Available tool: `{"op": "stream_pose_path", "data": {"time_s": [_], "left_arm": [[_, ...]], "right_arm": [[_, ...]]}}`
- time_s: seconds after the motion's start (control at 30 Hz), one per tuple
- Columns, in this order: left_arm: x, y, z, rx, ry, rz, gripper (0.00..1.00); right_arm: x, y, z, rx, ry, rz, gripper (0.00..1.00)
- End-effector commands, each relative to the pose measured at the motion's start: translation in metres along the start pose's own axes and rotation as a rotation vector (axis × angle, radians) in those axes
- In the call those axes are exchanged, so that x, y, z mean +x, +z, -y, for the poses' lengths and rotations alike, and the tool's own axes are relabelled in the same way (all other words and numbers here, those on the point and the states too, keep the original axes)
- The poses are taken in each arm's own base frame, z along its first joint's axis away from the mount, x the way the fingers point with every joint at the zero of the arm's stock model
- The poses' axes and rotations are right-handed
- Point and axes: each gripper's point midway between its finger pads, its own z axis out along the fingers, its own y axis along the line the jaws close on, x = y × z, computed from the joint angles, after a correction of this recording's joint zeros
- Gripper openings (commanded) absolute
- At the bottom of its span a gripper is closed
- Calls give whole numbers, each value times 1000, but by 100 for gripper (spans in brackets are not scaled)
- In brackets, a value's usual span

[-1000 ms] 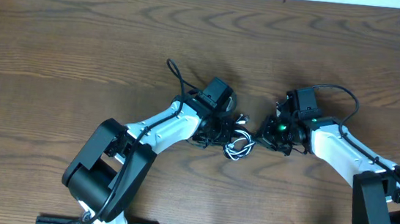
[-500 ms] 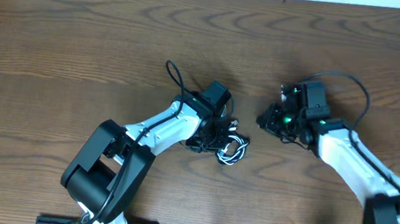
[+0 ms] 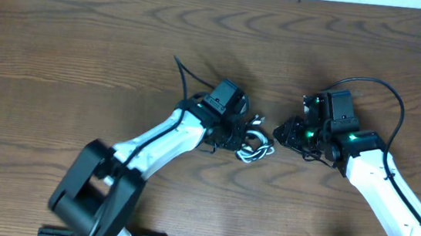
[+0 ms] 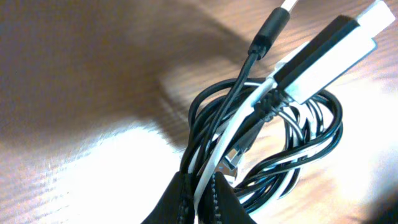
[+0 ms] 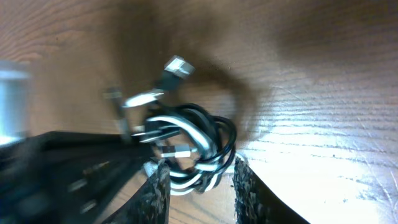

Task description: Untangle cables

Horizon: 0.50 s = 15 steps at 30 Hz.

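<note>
We are finding the cables (image 3: 254, 144) knotted, nothing freed; left claw (image 4: 203, 190) is pinching them; right claw (image 5: 199, 174) is gaping, empty.

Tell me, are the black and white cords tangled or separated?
Tangled: the black cord and white cord coil through each other in one tight bunch.

the right end effector (image 5: 200, 190) is seen with its two dark, textured fingertips (image 5: 157, 194) spread apart at the lower edge. the cables (image 5: 194, 142), black and white, are bunched in a tight coil held above the wooden tabletop (image 5: 323, 93), with the coil's lowest loops lying between the fingertips. a silver plug (image 5: 176, 66) is raised above the coil, and a second plug (image 5: 176, 151) is laid across it. a dark blurred mass (image 5: 62, 171) is met at the coil's left side.
</note>
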Motion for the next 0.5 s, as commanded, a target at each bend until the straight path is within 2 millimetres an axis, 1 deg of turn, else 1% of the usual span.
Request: {"op": "stream_pose_path", "data": {"time_s": [0.0,0.07,0.17,0.3,0.37,0.47], "left_arm": [[-9,-23,18,63,76,64,7],[-10,-27,22,71,81,75,7],[-9,-29,27,102,76,67,7],[-9,-29,28,104,70,65,7],[-9,-29,28,104,69,65,7],[-9,-29,28,104,70,65,8]], "right_arm": [[-1,0,-1,2,31,3,30],[-3,0,2,19,37,16,29],[-3,2,6,35,47,18,28],[4,5,0,-1,63,-29,27],[8,5,-4,-19,62,-47,22],[11,7,-5,-14,53,-54,7]]}}
